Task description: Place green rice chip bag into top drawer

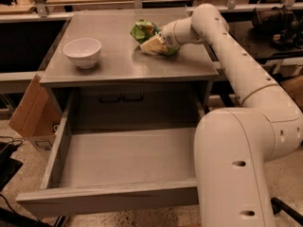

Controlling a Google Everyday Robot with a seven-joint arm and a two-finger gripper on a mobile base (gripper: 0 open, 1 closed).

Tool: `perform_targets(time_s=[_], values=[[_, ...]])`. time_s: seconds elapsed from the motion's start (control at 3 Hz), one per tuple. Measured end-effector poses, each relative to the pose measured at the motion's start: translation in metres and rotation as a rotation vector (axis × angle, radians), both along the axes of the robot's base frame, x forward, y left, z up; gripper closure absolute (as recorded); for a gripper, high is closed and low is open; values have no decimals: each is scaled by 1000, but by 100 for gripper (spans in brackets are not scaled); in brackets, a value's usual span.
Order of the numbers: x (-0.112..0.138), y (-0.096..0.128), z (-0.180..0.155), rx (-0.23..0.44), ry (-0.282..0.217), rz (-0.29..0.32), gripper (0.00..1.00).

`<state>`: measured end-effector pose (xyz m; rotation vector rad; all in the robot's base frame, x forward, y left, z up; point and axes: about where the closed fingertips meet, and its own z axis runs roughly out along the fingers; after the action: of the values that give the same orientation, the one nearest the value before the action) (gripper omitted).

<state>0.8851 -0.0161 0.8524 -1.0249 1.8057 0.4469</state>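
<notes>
From the camera view, the gripper (pixel 153 45) is down at the far right of the grey table (pixel 113 67), pressed into the green rice chip bag (pixel 141 30). I cannot tell whether it has hold of the bag. A white bowl (pixel 83 52) sits well apart to the left. Below, the top drawer (pixel 128 156) is pulled wide open.

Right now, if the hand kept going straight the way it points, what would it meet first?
Most likely the green rice chip bag: the hand, over the table's back right part, points into it. Whether they touch is unclear.
</notes>
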Motion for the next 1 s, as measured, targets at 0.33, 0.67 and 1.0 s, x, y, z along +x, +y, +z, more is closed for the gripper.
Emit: perform_targets(time_s=[0.33,0.67,1.0], values=[[-4,0,2,7,5,14,63],[-4,0,4,7,5,14,87],[-4,0,5,7,5,14,100]])
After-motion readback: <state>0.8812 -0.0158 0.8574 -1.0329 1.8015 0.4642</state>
